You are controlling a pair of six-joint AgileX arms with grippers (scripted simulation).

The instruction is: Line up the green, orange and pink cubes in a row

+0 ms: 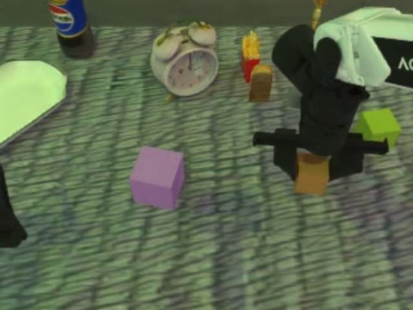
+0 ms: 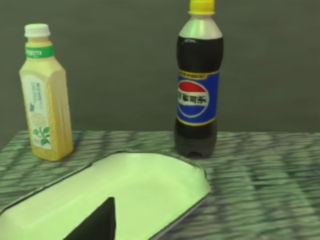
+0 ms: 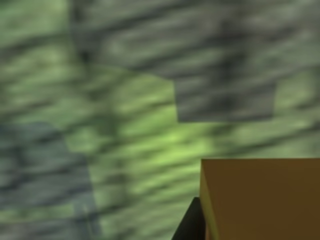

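The orange cube point(image 1: 312, 179) is held between the fingers of my right gripper point(image 1: 312, 169), which is shut on it, at the table's right middle. In the right wrist view the cube point(image 3: 260, 200) fills the corner beside one dark finger point(image 3: 192, 226), and a square shadow lies on the cloth below it. The green cube point(image 1: 379, 126) sits just right of and behind that gripper, on the table. Left of centre, well apart from both, the pink cube point(image 1: 157, 176) rests alone. My left gripper point(image 1: 8, 226) stays parked at the left edge, open and holding nothing.
Along the back stand a cola bottle point(image 1: 71, 22), an alarm clock point(image 1: 186, 61), a fries box point(image 1: 250, 55) and a small brown toast figure point(image 1: 261, 82). A white tray point(image 1: 26, 97) lies at the back left. A yellow drink bottle point(image 2: 45, 115) stands beyond it.
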